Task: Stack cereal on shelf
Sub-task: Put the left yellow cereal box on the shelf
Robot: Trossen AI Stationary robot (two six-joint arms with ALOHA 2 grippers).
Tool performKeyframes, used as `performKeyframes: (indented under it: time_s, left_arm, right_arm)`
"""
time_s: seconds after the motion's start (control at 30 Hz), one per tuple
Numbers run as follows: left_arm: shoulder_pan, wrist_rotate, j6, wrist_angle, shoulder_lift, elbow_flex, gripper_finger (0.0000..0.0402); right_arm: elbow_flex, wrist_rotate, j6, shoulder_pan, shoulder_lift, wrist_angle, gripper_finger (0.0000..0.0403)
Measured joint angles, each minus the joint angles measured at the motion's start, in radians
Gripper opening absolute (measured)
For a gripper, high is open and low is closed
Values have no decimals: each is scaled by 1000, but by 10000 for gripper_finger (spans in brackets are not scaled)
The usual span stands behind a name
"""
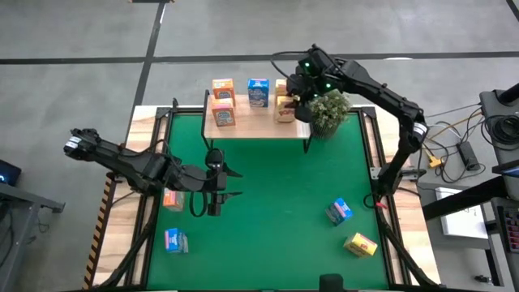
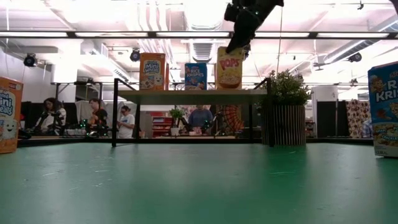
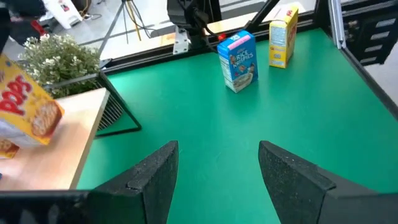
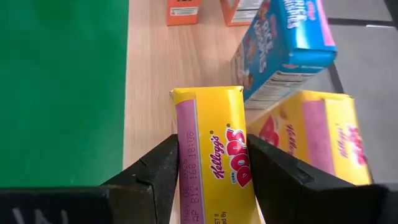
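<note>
Five boxes show around the shelf [image 1: 258, 126] from above: two orange ones toward its left end, a blue one in the middle, and yellow ones by its right end, where the right end effector [image 1: 302, 91] hangs beside the potted plant [image 1: 328, 112]. Well in front of the shelf, the left end effector [image 1: 216, 185] waits over the green worktop [image 1: 276, 211], jaws apart and empty.

At table height, the held yellow box [image 2: 229, 67] stands upright on the shelf top, its long axis vertical, right of the blue box [image 2: 195, 76] and just short of the shelf's right edge.

Past the left arm's fingers, a loose blue box [image 3: 238, 60] and a loose yellow box [image 3: 281, 42] stand far from the shelf, likelier the right arm's reach.

Looking down the right wrist, both fingers [image 4: 160, 171] clamp the yellow box's broad faces; a second yellow box [image 4: 317, 134] sits just beside it, so release room looks tight.
</note>
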Motion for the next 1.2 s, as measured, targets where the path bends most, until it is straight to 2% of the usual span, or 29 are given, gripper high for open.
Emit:
performKeyframes:
  time_s: [0.57, 0.93, 1.2]
  left_arm:
    - [4, 0, 25, -6, 0, 0, 206]
    - [4, 0, 26, -6, 0, 0, 206]
    - [5, 0, 37, -6, 0, 0, 206]
  right_arm:
    - [-2, 3, 5, -1, 35, 1, 169]
    - [-2, 4, 8, -1, 35, 1, 223]
    - [-2, 4, 57, 8, 21, 0, 242]
